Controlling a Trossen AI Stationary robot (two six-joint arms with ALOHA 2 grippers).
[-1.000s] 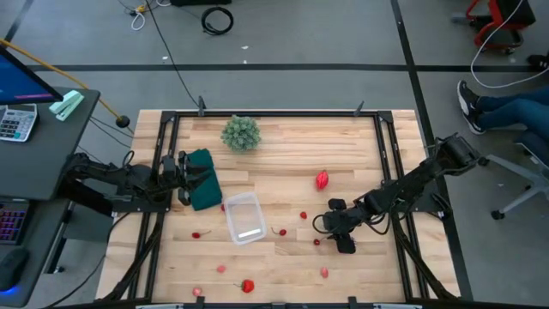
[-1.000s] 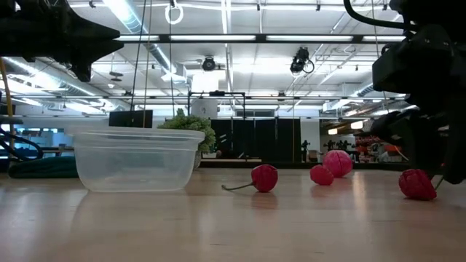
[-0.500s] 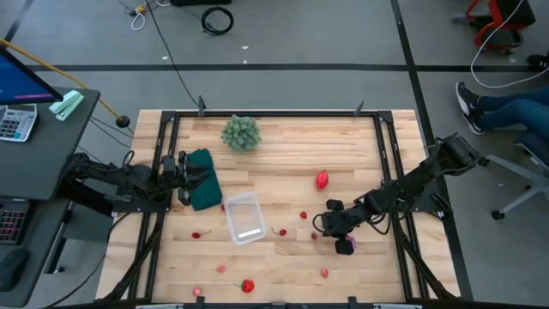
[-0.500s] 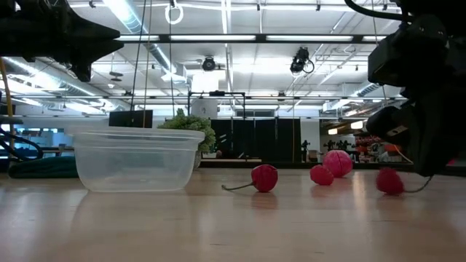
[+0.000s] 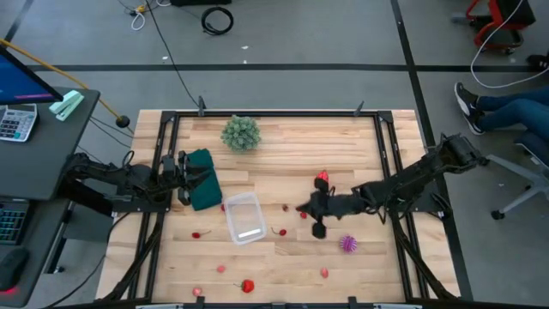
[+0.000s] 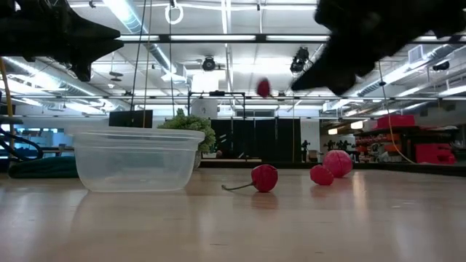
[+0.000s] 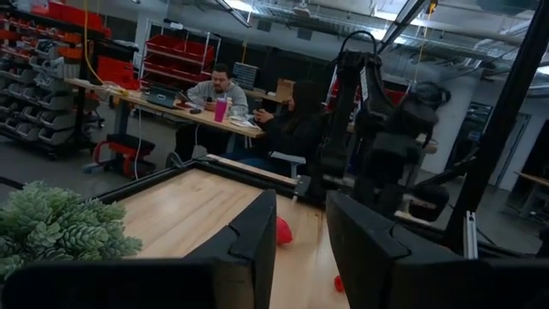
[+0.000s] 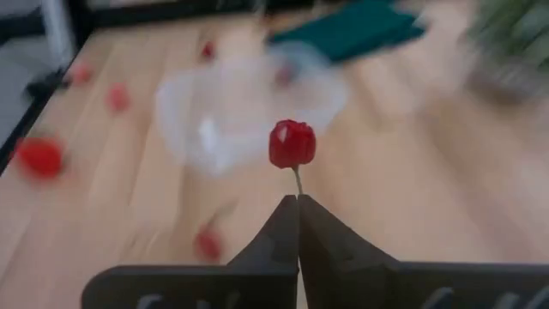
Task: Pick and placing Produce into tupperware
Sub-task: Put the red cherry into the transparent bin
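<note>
The clear tupperware [image 5: 244, 216] [image 6: 138, 159] stands open on the wooden table, blurred in the right wrist view [image 8: 249, 112]. My right gripper [image 5: 300, 208] [image 8: 298, 204] hovers just right of it, shut on a small red produce piece [image 8: 292, 144] [image 6: 263, 88]. More red pieces lie scattered on the table: a bigger one [image 5: 322, 178], a stemmed one [image 6: 263, 177] and others. A spiky purple piece [image 5: 348, 244] lies toward the near right. My left gripper [image 5: 184, 178] [image 7: 300, 236] waits partly open at the left edge over a dark green flat piece [image 5: 204, 176]. My right gripper pinches the thin stem [image 8: 298, 182] of the red piece at the very ends of its two fingers. The red head stands out beyond the fingertips. The piece is lifted clear of the table, high above it in the low view.
A bushy pale-green plant [image 5: 241, 133] [image 7: 60, 227] sits near the far edge. Black frame rails [image 5: 390, 163] run along the table's sides. Small red pieces [image 5: 248, 285] lie along the near edge. People sit at a desk in the room beyond [image 7: 219, 90].
My right gripper has risen from the near right of the table and swung toward the far left, toward the tupperware, carrying the red piece up off the wood. The spiky purple piece it stood over now lies uncovered.
</note>
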